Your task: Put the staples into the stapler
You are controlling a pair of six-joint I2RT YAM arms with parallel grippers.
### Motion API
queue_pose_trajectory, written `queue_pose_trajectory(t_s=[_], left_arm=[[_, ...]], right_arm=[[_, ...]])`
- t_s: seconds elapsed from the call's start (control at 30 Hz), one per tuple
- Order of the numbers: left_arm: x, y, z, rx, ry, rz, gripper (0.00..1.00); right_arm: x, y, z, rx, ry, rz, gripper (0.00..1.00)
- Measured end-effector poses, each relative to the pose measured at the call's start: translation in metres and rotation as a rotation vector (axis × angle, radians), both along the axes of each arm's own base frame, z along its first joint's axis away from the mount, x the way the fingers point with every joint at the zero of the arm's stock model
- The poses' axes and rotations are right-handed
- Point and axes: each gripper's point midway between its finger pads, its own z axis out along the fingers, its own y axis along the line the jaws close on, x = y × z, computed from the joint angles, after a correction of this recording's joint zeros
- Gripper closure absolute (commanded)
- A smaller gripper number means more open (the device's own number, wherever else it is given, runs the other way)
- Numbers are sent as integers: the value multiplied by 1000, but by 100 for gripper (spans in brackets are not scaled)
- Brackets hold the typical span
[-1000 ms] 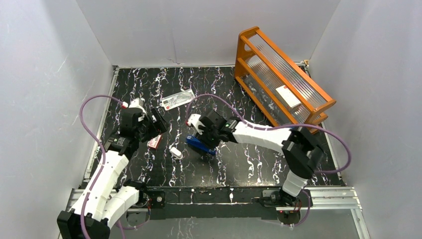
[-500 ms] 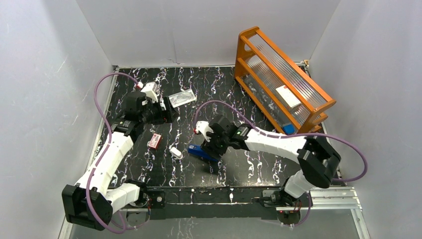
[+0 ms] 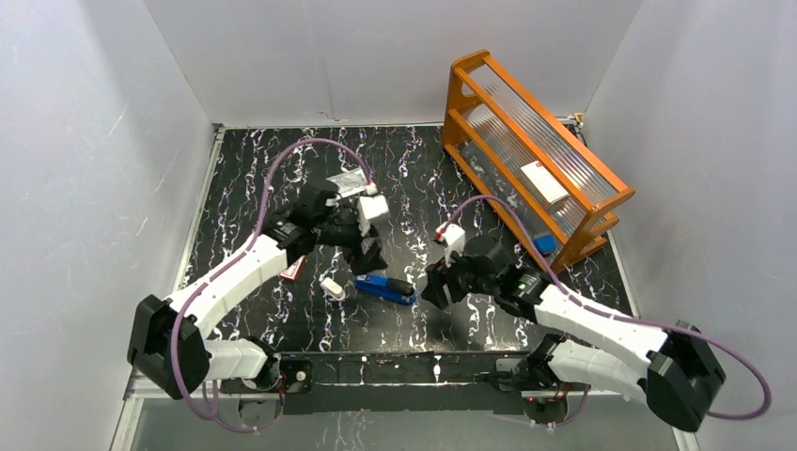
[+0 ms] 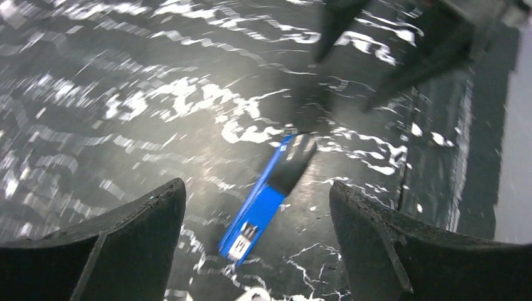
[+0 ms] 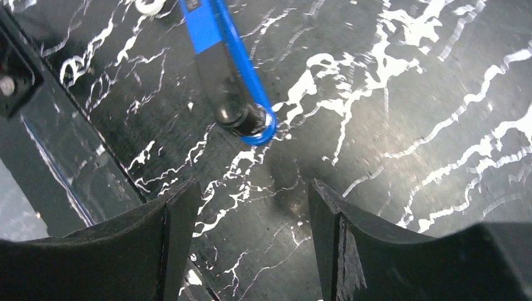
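The blue stapler (image 3: 385,287) with its black part lies flat and closed on the dark marbled table, free of both grippers. My left gripper (image 3: 367,256) hovers just above and behind it, open; in the left wrist view the stapler (image 4: 266,200) lies below, between the wide-apart fingers of that gripper (image 4: 257,188). My right gripper (image 3: 435,287) stands open just right of the stapler's black end. In the right wrist view the stapler (image 5: 216,56) lies beyond the empty right gripper (image 5: 254,187). The staples do not show in any view.
A small white gadget (image 3: 332,287) lies just left of the stapler. A red-and-white box (image 3: 294,271) peeks out under the left arm. A clear packet (image 3: 346,182) lies further back. An orange rack (image 3: 531,150) stands at the back right. The table's front rail (image 3: 395,362) is near.
The right gripper has opened, let go of the stapler and drawn back to the right. The left arm has swung from the back left to over the stapler.
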Motion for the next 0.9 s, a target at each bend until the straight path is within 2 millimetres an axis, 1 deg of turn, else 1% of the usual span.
queue_pose_trajectory(t_s=[0.07,0.13,0.2,0.27,0.33,0.43,0.5,0.57,0.63,0.7,0.83,0.87,0.9], left_arm=[[-19,-17,-3,9,-25,-140,19],[-37,-34,-10,28,-36,-263,21],[-50,-45,-23,60,-40,-355,24],[-63,-50,-38,96,-23,-427,27],[-75,-56,-57,140,12,-502,30],[-84,-61,-78,195,28,-576,34],[-85,-63,-90,234,14,-610,38],[-81,-66,-97,262,-28,-634,39],[-71,-70,-101,284,-95,-643,40],[-65,-70,-105,304,-126,-643,40],[-58,-70,-110,328,-155,-641,40],[-57,-69,-111,332,-157,-640,43],[-56,-69,-111,336,-162,-639,51]], right_arm=[[4,-13,0,33,22,-78,29],[11,-29,-2,55,47,-175,29],[18,-43,-6,71,76,-253,29],[23,-54,-10,83,112,-313,29],[22,-57,-15,89,154,-332,29],[17,-54,-19,94,205,-325,29],[14,-53,-22,93,231,-320,29],[12,-52,-25,92,255,-319,29],[11,-52,-27,91,272,-321,29],[10,-52,-29,92,282,-320,29],[8,-52,-31,92,295,-318,29],[8,-52,-32,93,296,-317,29],[8,-52,-31,94,296,-316,29]])
